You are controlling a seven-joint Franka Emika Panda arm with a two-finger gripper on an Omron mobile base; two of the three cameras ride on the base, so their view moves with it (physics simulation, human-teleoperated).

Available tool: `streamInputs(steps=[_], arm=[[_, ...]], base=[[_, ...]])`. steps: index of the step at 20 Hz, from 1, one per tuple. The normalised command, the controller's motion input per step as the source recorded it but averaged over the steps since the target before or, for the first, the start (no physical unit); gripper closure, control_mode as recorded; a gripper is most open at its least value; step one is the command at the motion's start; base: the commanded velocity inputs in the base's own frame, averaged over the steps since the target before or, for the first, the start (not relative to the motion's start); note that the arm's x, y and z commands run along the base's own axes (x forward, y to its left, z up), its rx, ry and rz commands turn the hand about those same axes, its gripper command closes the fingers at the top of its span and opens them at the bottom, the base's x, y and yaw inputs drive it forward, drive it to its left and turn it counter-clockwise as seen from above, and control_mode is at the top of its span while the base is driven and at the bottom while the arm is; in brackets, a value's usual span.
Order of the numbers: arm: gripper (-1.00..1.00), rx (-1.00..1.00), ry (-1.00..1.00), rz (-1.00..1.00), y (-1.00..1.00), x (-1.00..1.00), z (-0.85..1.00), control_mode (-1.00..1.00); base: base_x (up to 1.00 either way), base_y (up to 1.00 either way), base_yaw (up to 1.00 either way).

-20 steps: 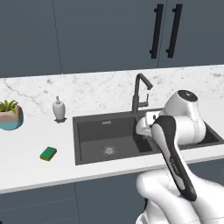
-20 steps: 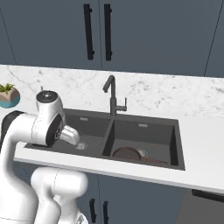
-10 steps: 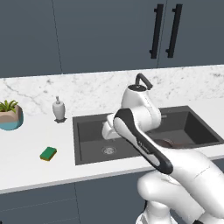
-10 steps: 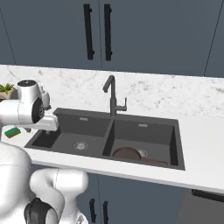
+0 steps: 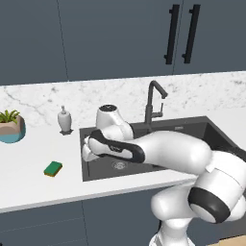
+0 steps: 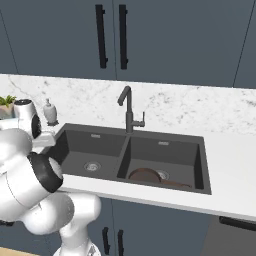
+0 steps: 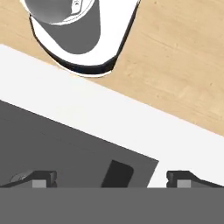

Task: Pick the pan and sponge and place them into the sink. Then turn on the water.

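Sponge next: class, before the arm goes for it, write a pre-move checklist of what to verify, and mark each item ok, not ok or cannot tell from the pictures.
1. Pan already in the sink: ok, it lies in the right basin near the drain.
2. Sponge free to grasp: ok, it lies alone on the counter, left of the sink.
3. Gripper open and empty: ok, the fingertips stand wide apart with nothing between them.
4. Gripper lined up over the sponge: not ok, the hand view looks at the counter edge and floor.
5. Soap dispenser and plant pot clear of the sponge: ok, both stand further back.
6. Faucet off: cannot tell.
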Motion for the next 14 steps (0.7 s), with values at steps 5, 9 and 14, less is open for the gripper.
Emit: streamInputs(steps=[5,9,14], arm=[[-1.00,-0.15,0.00,0.00,0.39,0.60,-0.26,-1.00],[-1.00,-0.07,0.06,0.00,0.56,0.44,0.06,-1.00],[-1.00,0.00,0.05,0.01,0.75,0.57,-0.01,-1.00]], base=[[0.00,0.00,0.00],[0.00,0.00,0.00],[0.00,0.00,0.00]])
